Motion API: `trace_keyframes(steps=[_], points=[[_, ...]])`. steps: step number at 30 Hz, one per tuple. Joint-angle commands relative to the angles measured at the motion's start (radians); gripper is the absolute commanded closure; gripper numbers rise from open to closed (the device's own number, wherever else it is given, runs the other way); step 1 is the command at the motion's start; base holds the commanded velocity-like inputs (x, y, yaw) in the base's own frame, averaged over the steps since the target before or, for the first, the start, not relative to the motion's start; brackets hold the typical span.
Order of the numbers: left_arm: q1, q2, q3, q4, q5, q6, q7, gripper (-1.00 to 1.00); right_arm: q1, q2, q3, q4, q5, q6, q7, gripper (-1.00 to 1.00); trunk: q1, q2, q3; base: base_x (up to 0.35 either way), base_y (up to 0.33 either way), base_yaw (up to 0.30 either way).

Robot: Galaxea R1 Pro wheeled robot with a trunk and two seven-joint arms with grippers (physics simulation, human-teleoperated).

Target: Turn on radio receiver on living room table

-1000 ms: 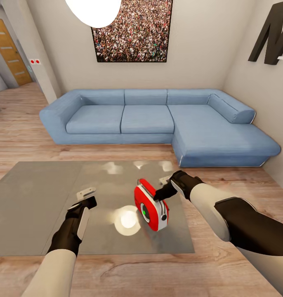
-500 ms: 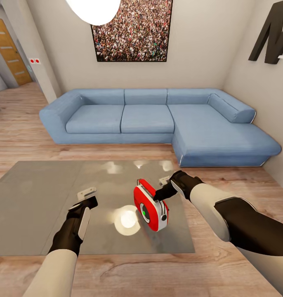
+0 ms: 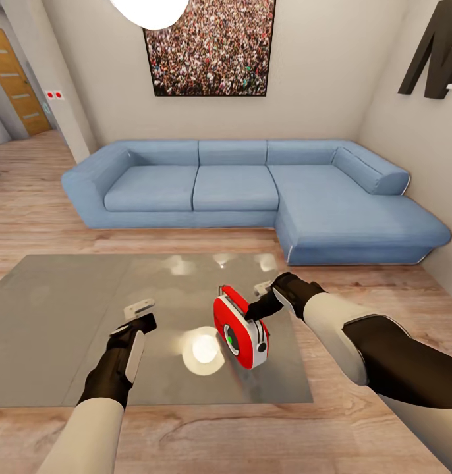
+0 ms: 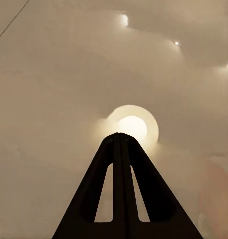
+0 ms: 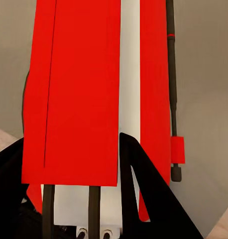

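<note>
The red radio receiver (image 3: pixel 242 329) is held above the glossy grey table (image 3: pixel 55 316), right of the middle, and a green dot glows on its round dial. My right gripper's fingers are apart, gripping the radio's top between them. The right wrist view has the radio's red and white top (image 5: pixel 84 99) very close, with a dark finger (image 5: pixel 154 204) on each side of it. My left gripper (image 3: pixel 145 322) hovers low over the table to the radio's left. In the left wrist view its fingers (image 4: pixel 119 189) are pressed together above the bare tabletop (image 4: pixel 54 99).
A blue L-shaped sofa (image 3: pixel 232 187) runs behind the table and down its right side. The framed crowd picture (image 3: pixel 213 46) and white pendant lamp (image 3: pixel 150 10) hang above. The lamp's reflection (image 3: pixel 203 349) glares beside the radio. A wooden door (image 3: pixel 12 79) is far left.
The whole picture has shifted slightly, so the camera moved. Both grippers and the radio keep their places relative to the table.
</note>
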Motion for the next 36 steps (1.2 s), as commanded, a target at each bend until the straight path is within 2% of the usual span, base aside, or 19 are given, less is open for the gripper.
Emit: trace_keyframes(steps=[1, 3, 7, 13, 21, 26, 29, 32, 36], points=[[0.0, -0.001, -0.001, 0.0, 0.0, 0.0, 0.0, 1.0, 0.0, 0.0, -0.008, -0.001, -0.005, 0.001, 0.0, 1.0, 0.004, -0.007, -0.003, 0.0, 0.0, 0.0], [0.0, -0.001, -0.001, 0.0, 0.0, 0.0, -0.004, 1.0, 0.0, 0.0, -0.008, 0.0, -0.005, 0.0, 0.0, 1.0, 0.012, -0.021, -0.009, 0.0, 0.0, 0.0], [0.0, 0.0, -0.001, 0.0, 0.0, 0.001, -0.01, 1.0, 0.0, 0.0, -0.008, 0.001, -0.005, -0.006, 0.0, 1.0, 0.012, -0.021, -0.009, 0.0, 0.0, 0.0], [0.0, -0.001, -0.001, 0.0, 0.001, 0.002, -0.011, 1.0, 0.0, 0.0, -0.008, 0.001, -0.005, -0.056, 0.0, 1.0, 0.012, -0.021, -0.009, 0.0, 0.0, 0.0], [0.0, -0.001, -0.001, 0.0, 0.001, 0.002, -0.012, 1.0, 0.006, 0.002, -0.009, 0.059, -0.007, -0.212, 0.0, 1.0, 0.012, -0.021, -0.009, 0.0, 0.0, 0.0], [0.0, -0.001, -0.001, 0.0, 0.001, 0.002, -0.012, 1.0, 0.006, 0.002, -0.009, 0.063, -0.011, -0.223, 0.0, 1.0, 0.012, -0.021, -0.009, 0.0, 0.0, 0.0], [0.017, -0.018, -0.003, 0.017, 0.0, 0.005, -0.011, 1.0, 0.011, 0.018, 0.005, 0.071, -0.005, -0.225, 0.002, 1.0, 0.012, -0.021, -0.009, 0.0, 0.0, 0.0], [0.026, -0.021, -0.003, 0.032, -0.001, 0.002, -0.01, 1.0, 0.011, 0.035, 0.011, 0.071, -0.007, -0.225, 0.007, 1.0, 0.012, -0.021, -0.009, 0.0, 0.0, 0.0], [0.031, -0.021, -0.003, 0.049, 0.0, 0.001, -0.011, 1.0, 0.012, 0.034, 0.008, 0.071, -0.004, -0.225, 0.01, 1.0, 0.012, -0.021, -0.009, 0.0, 0.0, 0.0]])
